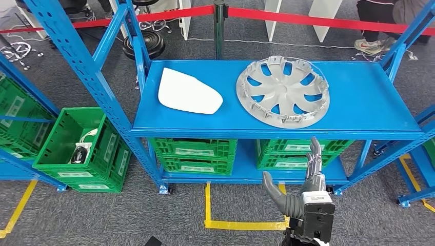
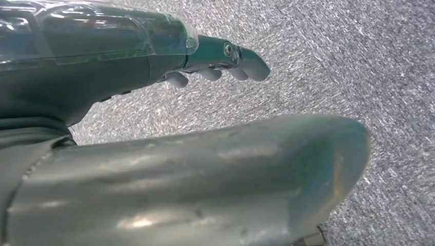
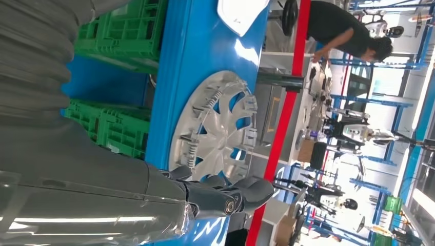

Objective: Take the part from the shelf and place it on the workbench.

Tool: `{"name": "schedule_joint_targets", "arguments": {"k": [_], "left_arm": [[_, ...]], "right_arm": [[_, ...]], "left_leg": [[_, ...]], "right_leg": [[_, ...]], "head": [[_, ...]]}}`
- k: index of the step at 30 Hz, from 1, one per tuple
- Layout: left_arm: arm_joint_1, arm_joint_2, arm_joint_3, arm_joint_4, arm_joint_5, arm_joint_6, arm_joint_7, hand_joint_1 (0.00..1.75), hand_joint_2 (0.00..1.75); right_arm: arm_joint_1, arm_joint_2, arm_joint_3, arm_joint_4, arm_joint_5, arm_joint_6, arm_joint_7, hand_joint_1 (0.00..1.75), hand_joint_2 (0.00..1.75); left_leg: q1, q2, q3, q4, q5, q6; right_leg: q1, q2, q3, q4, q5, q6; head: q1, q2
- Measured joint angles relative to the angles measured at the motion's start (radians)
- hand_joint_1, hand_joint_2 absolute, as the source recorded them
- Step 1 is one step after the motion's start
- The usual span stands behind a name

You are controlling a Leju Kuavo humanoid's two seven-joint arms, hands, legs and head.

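Right hand (image 1: pixel 306 180) rising toward the hubcap (image 1: pixel 282 90)

Its fingers (image 1: pixel 314 154) are spread wide and empty, the hubcap lying flat on the shelf (image 1: pixel 359 97) above and beyond them; they could snag the shelf's front edge.

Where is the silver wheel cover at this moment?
In the head view, the wheel cover lies flat on the right half of the blue shelf top, right of the white part.
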Motion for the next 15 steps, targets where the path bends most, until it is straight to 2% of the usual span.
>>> {"name": "schedule_joint_targets", "arguments": {"k": [1,3,4,5,6,8,9,10,11,13,15], "left_arm": [[0.0,0.0,0.0,0.0,-0.001,0.0,0.0,0.0,0.0],[0.0,0.0,0.0,0.0,-0.004,0.0,0.002,0.0,0.0],[0.001,0.0,0.0,0.0,-0.006,0.0,0.003,0.0,0.0],[0.002,0.0,0.0,0.0,-0.008,0.0,0.004,0.0,0.0],[0.003,0.0,0.0,0.0,-0.01,0.0,0.005,0.0,0.0],[0.004,0.0,0.0,0.0,-0.014,0.0,0.005,0.0,0.0],[0.003,0.0,0.0,0.0,-0.016,0.0,0.005,0.0,0.0],[0.002,0.0,0.0,0.0,-0.018,0.0,0.005,0.0,0.0],[0.001,0.0,0.0,0.0,-0.02,0.0,0.005,0.0,0.0],[0.0,0.0,0.0,0.001,-0.023,0.0,0.006,0.0,0.0],[-0.001,0.0,0.0,0.001,-0.025,0.0,0.006,0.0,0.0]], "right_arm": [[0.0,0.0,0.0,0.0,-0.002,0.0,0.0,0.0,1.75],[0.001,0.0,0.001,0.004,-0.006,0.0,0.0,0.0,1.75],[0.002,-0.001,0.002,0.007,-0.008,0.0,0.0,0.0,1.75],[0.004,-0.001,0.002,0.01,-0.009,0.0,0.0,0.0,1.75],[0.004,-0.002,0.002,0.013,-0.009,0.0,0.0,0.0,1.75],[0.005,-0.003,0.004,0.019,-0.009,0.0,0.0,0.0,1.75],[0.005,-0.004,0.005,0.021,-0.009,0.0,0.0,0.0,1.75],[0.004,-0.005,0.006,0.023,-0.009,0.0,0.0,0.0,1.75],[0.005,-0.005,0.007,0.024,-0.01,0.0,0.001,0.0,1.75],[0.006,-0.006,0.008,0.026,-0.011,0.0,0.002,0.0,1.75],[0.007,-0.006,0.008,0.026,-0.011,0.0,0.004,0.0,1.75]], "left_leg": [[0.004,0.002,0.008,-0.015,0.006,0.003],[0.006,0.005,0.016,-0.022,0.005,0.004],[0.006,0.005,0.02,-0.022,0.001,0.003],[0.007,0.005,0.026,-0.022,-0.005,0.001],[0.009,0.003,0.034,-0.022,-0.011,-0.003],[0.013,-0.001,0.055,-0.02,-0.029,-0.015],[0.013,-0.003,0.063,-0.018,-0.038,-0.024],[0.013,-0.004,0.066,-0.015,-0.047,-0.032],[0.011,-0.005,0.064,-0.012,-0.052,-0.039],[0.011,-0.005,0.061,-0.011,-0.056,-0.049],[0.014,-0.004,0.055,0.009,-0.071,-0.057]], "right_leg": [[0.0,0.0,-0.017,0.034,-0.017,0.002],[-0.005,0.0,-0.085,0.156,-0.061,0.009],[-0.008,0.0,-0.119,0.213,-0.072,0.014],[-0.012,0.0,-0.142,0.243,-0.065,0.019],[-0.015,-0.001,-0.148,0.237,-0.038,0.023],[-0.021,-0.002,-0.116,0.141,0.044,0.029],[-0.021,-0.003,-0.095,0.091,0.071,0.03],[-0.021,-0.004,-0.077,0.049,0.076,0.025],[-0.019,-0.003,-0.067,0.03,0.067,0.017],[-0.018,-0.001,-0.063,0.017,0.044,-0.005],[-0.018,0.001,-0.056,0.015,0.035,-0.02]], "head": [[0.002,0.0],[0.005,0.0],[0.006,0.0],[0.007,0.0],[0.007,0.0],[0.008,0.0],[0.009,0.0],[0.011,0.0],[0.01,0.0],[0.005,0.0],[-0.002,0.0]]}}
